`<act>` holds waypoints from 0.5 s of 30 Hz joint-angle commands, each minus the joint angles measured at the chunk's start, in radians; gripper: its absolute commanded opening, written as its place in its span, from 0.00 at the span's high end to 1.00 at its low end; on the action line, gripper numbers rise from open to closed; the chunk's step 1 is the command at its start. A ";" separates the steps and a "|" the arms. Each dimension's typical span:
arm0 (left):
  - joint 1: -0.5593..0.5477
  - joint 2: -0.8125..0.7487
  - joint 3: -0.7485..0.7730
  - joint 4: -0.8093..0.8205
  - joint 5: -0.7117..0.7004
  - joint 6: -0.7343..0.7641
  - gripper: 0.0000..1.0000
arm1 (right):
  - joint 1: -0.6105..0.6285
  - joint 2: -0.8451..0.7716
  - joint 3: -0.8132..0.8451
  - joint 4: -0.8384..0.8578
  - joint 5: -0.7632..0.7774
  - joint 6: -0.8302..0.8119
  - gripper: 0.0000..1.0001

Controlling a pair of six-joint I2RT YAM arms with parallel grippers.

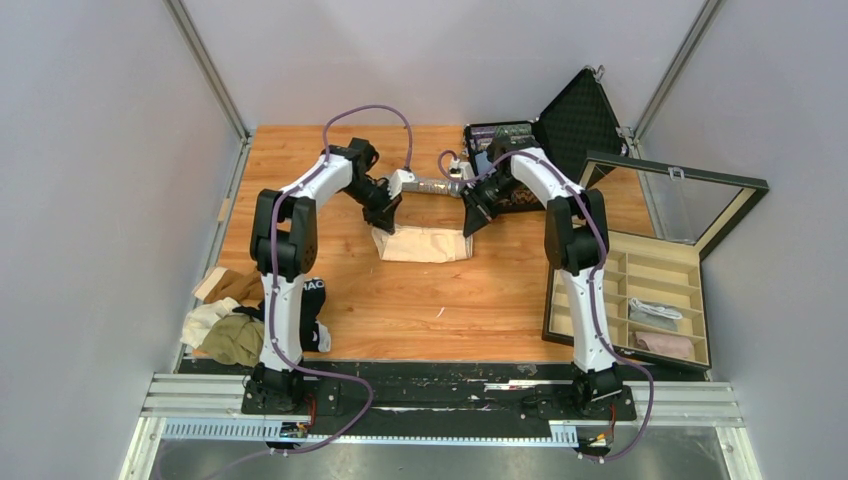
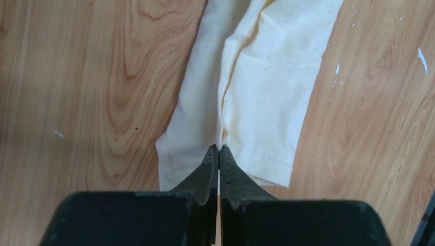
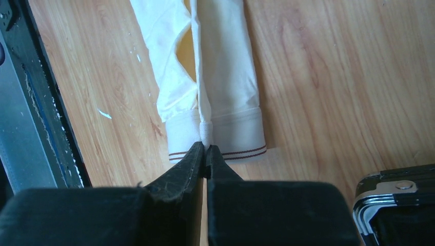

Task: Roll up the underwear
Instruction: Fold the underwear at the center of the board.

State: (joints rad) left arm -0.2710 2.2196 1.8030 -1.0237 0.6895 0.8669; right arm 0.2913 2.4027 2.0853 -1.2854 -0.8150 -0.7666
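Note:
A cream-beige underwear (image 1: 425, 243) lies flat mid-table, folded lengthwise. My left gripper (image 1: 385, 222) is shut on its left end, pinching a fold at the hemmed leg edge (image 2: 219, 147). My right gripper (image 1: 472, 222) is shut on its right end, pinching the striped waistband (image 3: 205, 146). The cloth (image 2: 256, 77) stretches away from the left fingers (image 2: 233, 174), and in the right wrist view the cloth (image 3: 225, 77) runs away from the fingers (image 3: 179, 174). More underwear lies in a pile (image 1: 235, 325) at the near left: brown, white, olive-green and a black one (image 1: 312, 292) with white lettering.
A glittery silver microphone (image 1: 430, 186) lies behind the cloth. An open black case (image 1: 560, 130) stands at the back right; its corner shows in the right wrist view (image 3: 400, 200). A wooden compartment box (image 1: 640, 295) with a glass lid holds rolled garments (image 1: 660, 345) at the right.

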 commanded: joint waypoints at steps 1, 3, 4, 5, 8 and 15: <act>0.009 0.005 0.040 0.026 0.010 -0.059 1.00 | -0.006 0.019 0.045 0.031 -0.001 0.031 1.00; 0.011 -0.003 0.024 0.031 0.011 -0.056 1.00 | -0.006 0.015 0.032 0.034 0.005 0.025 1.00; 0.012 -0.012 0.016 0.033 0.011 -0.055 1.00 | -0.006 0.010 0.018 0.036 0.006 0.024 1.00; 0.012 -0.016 -0.001 0.040 0.012 -0.055 1.00 | -0.006 0.002 0.001 0.040 0.005 0.026 1.00; 0.012 -0.034 -0.036 0.043 0.029 -0.079 1.00 | -0.002 -0.043 -0.077 0.065 -0.002 0.034 1.00; 0.009 -0.140 -0.194 0.061 0.077 -0.143 1.00 | 0.038 -0.197 -0.309 0.124 -0.019 0.045 1.00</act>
State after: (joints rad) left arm -0.2661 2.2074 1.6871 -0.9722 0.7235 0.7746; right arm 0.2996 2.3470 1.8610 -1.2041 -0.8112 -0.7303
